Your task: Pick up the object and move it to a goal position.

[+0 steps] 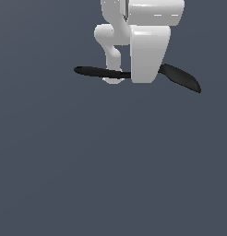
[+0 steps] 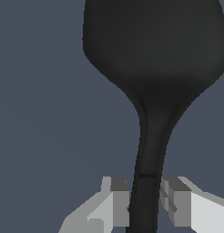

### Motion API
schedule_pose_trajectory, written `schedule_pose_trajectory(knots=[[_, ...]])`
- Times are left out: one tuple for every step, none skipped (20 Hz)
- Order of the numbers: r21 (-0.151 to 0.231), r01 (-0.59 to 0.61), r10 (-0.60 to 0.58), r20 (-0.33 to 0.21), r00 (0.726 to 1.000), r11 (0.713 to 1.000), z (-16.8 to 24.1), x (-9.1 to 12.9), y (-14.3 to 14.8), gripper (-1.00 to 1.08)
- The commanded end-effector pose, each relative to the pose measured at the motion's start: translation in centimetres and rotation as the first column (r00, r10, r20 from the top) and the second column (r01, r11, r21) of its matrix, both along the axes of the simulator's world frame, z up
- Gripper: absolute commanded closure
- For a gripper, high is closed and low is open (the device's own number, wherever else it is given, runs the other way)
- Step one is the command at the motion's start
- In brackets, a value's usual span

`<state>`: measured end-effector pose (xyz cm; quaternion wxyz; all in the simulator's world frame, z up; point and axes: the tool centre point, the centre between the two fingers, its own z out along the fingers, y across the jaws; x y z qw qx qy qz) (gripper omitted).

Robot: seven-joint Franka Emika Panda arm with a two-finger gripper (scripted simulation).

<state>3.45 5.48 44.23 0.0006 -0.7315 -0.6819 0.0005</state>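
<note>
hand (image 2: 144,207): I see pads flanking spatula (image 2: 152,68) handle, right one apart, grip unconfirmed | done: reach | left: clamp, lift, carry to goal

Exterior view stands off, looking down — wrist view close; both share the spatula (image 1: 180,76).

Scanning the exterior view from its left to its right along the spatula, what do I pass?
Handle tip → thin handle → white arm, covering the middle → wide blade.
</note>
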Motion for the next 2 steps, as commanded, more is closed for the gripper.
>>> schedule_pose_trajectory(knots=[[0.000, 0.000, 0.000, 0.002, 1.000, 1.000, 0.26, 0.07, 0.04, 1.08], [0.000, 0.000, 0.000, 0.002, 1.000, 1.000, 0.26, 0.07, 0.04, 1.08]])
